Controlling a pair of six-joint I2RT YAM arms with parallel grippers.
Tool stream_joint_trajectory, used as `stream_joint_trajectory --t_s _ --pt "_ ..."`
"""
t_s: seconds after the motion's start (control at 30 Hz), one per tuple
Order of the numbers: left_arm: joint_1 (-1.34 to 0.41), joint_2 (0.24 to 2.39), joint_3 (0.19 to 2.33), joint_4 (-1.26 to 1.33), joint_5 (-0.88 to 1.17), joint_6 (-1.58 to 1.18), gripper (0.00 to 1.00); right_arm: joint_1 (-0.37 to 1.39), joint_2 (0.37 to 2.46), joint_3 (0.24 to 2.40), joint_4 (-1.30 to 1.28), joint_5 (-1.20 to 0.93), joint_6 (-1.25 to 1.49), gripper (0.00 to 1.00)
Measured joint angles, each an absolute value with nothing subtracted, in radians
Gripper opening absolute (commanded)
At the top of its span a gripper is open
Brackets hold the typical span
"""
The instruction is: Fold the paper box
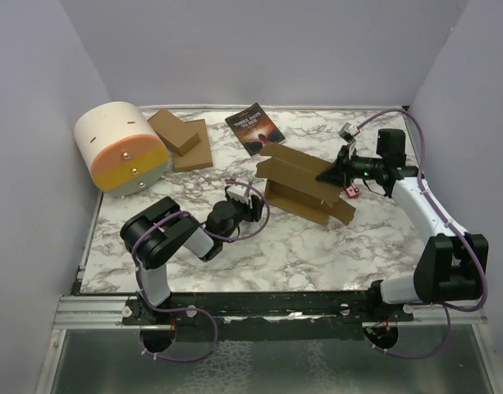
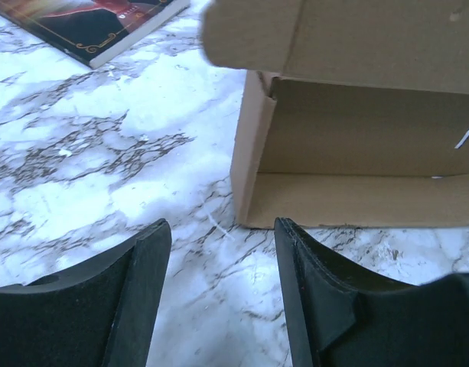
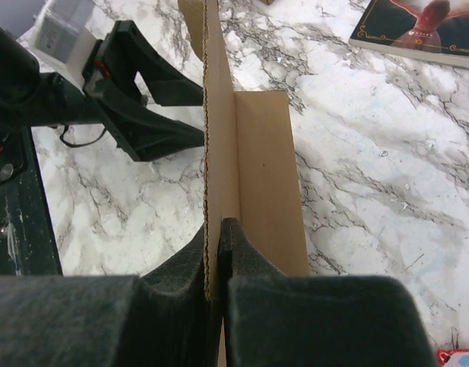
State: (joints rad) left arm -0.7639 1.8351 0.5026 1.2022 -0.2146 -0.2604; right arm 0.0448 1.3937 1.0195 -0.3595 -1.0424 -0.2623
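Item: paper box [image 1: 304,185], half-formed, mid surface [image 1: 300,246], long axis L–R between my arms. R gripper [image 3: 219,229]: pinching its upright wall. L gripper [image 2: 223,229]: spread, empty; box end just ahead, slightly right.

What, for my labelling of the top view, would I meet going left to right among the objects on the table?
Cream-and-orange drum-shaped container → stack of flat brown cardboard pieces → dark-covered book → partly folded brown cardboard paper box.
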Motion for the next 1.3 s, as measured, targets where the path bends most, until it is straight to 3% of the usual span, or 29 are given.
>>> stream_joint_trajectory --t_s 0.07,0.27,0.67,1.0,1.3 --pt "-0.741 1.819 0.453 1.259 -0.184 -0.273 0.66 0.045 1.393 1.016 -0.357 -1.043 -0.262 0.03" --pt "-0.662 1.879 0.363 1.496 -0.058 -0.325 0.67 0.045 1.393 1.013 -0.352 -1.044 -0.258 0.03" --pt "-0.666 1.992 0.469 1.522 -0.032 -0.364 0.68 0.045 1.393 1.012 -0.344 -1.044 -0.258 0.03" --pt "-0.710 1.992 0.654 1.359 -0.182 -0.356 0.51 0.045 1.393 1.012 -0.343 -1.044 -0.258 0.03" --pt "-0.711 2.015 0.694 1.282 -0.218 -0.357 0.46 0.045 1.393 1.012 -0.342 -1.048 -0.258 0.03"
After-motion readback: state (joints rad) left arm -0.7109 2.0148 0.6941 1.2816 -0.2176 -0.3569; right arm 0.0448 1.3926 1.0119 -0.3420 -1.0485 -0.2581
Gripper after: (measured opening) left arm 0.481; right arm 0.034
